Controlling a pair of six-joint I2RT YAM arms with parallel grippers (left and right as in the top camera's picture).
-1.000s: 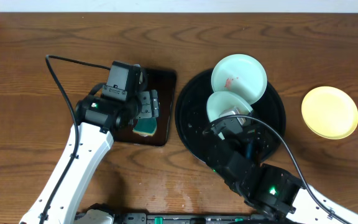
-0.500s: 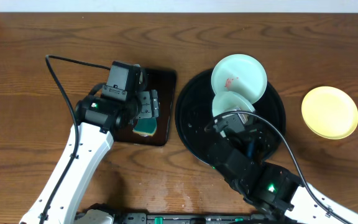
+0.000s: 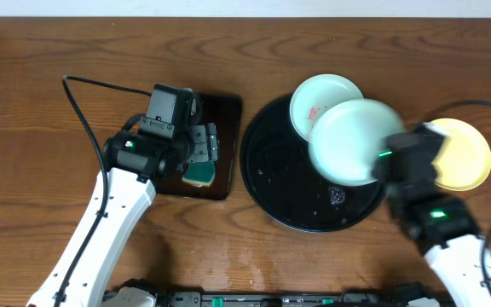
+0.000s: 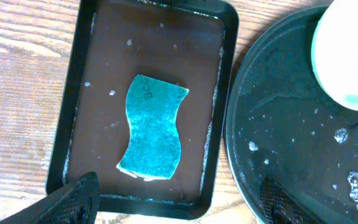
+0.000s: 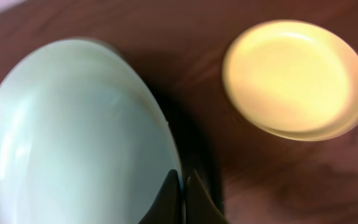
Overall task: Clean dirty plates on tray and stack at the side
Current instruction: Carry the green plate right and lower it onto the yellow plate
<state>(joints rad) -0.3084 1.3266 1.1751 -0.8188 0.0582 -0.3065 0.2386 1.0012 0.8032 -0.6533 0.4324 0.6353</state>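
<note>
My right gripper (image 5: 182, 196) is clamped on the rim of a mint plate (image 3: 352, 141) and holds it in the air above the right part of the tray (image 3: 275, 183). The plate's face shows no red in my wrist view, so I judge this one wiped and on its way to the stack. The yellow plate (image 3: 467, 158) lies on the table (image 3: 41, 85) just right of the tray, off its rim, and I take that as the base of the stack. Next I need to carry the held plate past the tray's right rim, level it, centre it over the yellow plate and lower it until it nests before I let go. Letting go early or off-centre could make it slide. A smeared plate (image 3: 318, 98) rests at the tray's far rim, its red marks showing, so it is not yet cleaned. My left gripper (image 4: 176, 202) hangs spread wide over the sponge (image 4: 153, 127), which lies ungripped in the small rectangular tray (image 4: 73, 93) just left of the round one.
</note>
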